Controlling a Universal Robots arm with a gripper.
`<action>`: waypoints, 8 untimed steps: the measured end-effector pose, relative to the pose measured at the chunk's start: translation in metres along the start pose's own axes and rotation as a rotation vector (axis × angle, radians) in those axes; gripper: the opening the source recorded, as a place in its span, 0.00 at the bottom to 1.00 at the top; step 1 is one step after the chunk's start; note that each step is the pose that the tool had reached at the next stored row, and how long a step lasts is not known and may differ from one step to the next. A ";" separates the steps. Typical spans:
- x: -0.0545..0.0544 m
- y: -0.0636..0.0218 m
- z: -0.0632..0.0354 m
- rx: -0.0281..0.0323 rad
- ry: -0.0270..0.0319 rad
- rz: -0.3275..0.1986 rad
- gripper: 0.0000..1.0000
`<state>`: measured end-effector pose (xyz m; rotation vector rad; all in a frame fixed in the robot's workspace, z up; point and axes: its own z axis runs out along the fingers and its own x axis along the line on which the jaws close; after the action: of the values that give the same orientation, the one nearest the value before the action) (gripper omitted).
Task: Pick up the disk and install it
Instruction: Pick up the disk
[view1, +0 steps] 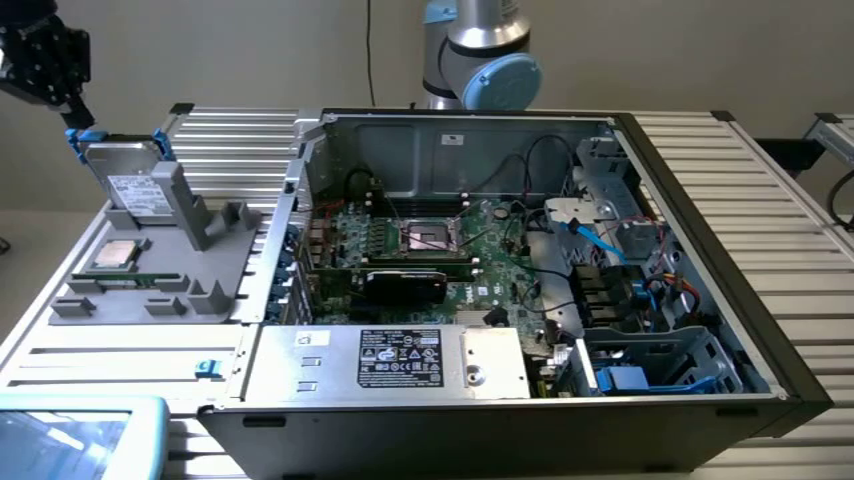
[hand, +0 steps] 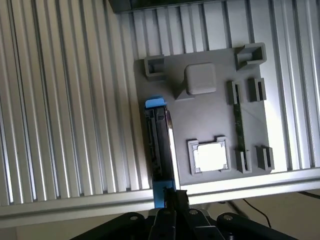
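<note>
While the black two-fingered gripper (view1: 78, 122) (hand: 175, 197) is closed just above one bright blue end tab of the disk (view1: 134, 188) (hand: 159, 145), a flat rectangular grey-metal hard drive with a white printed label, the pick-up step is judged to be in hand and installation not yet begun. The disk is held upright on its edge at a grey plastic holder plate (view1: 174, 262) (hand: 210, 120) on the exterior view's left, well apart from the open black computer case (view1: 454, 150). Whether its lower edge rests on the plate or hangs just above it cannot be told.

A straight lift is judged to be called for, so that the grey upright post just beside the disk is cleared. A firm hold is also needed, since the whole weight would hang from a thin tab.

A ribbed aluminium table (view1: 747, 190) (hand: 60, 100) carries both plate and case. A small square silver processor chip (view1: 118, 253) (hand: 211, 156) and a thin green memory stick (view1: 127, 281) (hand: 239, 120) are laid on the plate, apart from the disk. A plain pale wall (view1: 240, 50) is seen behind.
</note>
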<state>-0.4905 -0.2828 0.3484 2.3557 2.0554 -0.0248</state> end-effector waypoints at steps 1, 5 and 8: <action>0.000 0.0000 0.0000 0.0000 0.0000 0.000 0.18; 0.000 0.0000 0.0000 0.0000 0.0000 0.000 0.31; 0.000 0.0000 0.0000 0.0000 0.0000 0.000 0.31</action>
<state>-0.4905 -0.2828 0.3484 2.3557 2.0554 -0.0248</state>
